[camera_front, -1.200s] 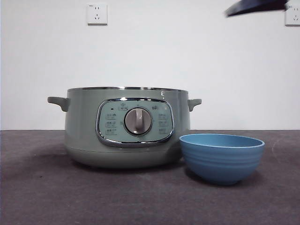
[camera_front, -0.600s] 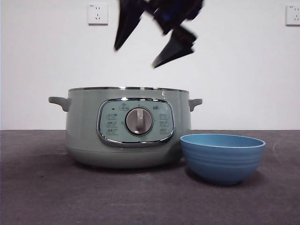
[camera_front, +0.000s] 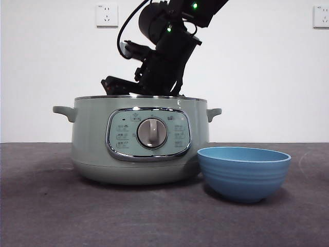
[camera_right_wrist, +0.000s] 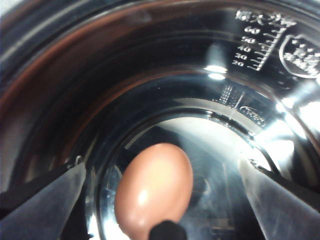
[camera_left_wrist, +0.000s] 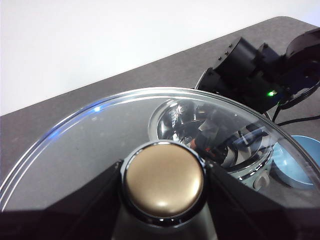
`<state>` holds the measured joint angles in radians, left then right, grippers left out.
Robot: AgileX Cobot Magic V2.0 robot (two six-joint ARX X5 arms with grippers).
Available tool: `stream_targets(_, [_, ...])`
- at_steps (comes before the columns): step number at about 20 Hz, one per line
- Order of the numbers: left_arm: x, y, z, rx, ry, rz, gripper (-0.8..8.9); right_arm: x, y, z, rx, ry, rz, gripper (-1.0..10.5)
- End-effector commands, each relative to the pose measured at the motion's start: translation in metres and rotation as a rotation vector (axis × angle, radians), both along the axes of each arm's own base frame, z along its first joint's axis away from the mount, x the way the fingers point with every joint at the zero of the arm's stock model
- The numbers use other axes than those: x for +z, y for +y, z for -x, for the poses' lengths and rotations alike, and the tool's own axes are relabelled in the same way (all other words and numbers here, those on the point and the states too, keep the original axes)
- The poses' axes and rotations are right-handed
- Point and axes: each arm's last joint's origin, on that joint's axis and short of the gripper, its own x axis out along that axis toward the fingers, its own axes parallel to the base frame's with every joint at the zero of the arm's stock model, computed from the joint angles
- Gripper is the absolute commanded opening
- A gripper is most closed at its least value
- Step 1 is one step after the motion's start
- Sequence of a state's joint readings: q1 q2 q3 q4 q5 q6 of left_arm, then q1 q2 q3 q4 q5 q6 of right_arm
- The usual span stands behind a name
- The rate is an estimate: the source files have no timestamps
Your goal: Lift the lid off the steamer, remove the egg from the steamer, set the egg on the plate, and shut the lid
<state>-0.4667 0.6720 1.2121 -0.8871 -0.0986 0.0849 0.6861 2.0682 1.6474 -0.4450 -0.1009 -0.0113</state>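
Steamer (camera_front: 139,146) sat lidless on the worktop (camera_front: 46,211), plate (camera_front: 243,172) just beside its base. Right claw (camera_right_wrist: 162,200) was down inside the steamer, jaws wide either side of the brown egg (camera_right_wrist: 154,190) on the pot floor. Left claw (camera_left_wrist: 164,181) gripped the lid (camera_left_wrist: 90,150) by its knob, clear of the steamer. Inner wall showed a scale: 20–60.

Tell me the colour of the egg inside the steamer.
Light brown egg, clearest in the right wrist view.

Bare test bench: blank wall (camera_front: 267,77), wall sockets (camera_front: 106,15)
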Motion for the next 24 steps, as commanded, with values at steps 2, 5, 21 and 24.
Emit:
stream_targets(2, [0.011, 0.003, 0.005, 0.005, -0.072, 0.038, -0.09, -0.021, 0.005, -0.004, 0.002, 0.026, 0.025, 5.3])
stream_targets(5, [0.011, 0.003, 0.005, 0.006, -0.071, 0.038, -0.09, -0.025, 0.006, -0.005, 0.003, 0.028, 0.025, 3.0])
stream_targets(21, [0.011, 0.003, 0.005, 0.0, -0.07, 0.043, -0.08, 0.179, -0.098, 0.107, -0.039, -0.2, 0.005, -0.1])
stream_targets(24, [0.011, 0.002, 0.005, -0.026, -0.066, 0.052, -0.08, 0.193, -0.134, 0.126, -0.096, -0.171, 0.029, -0.1])
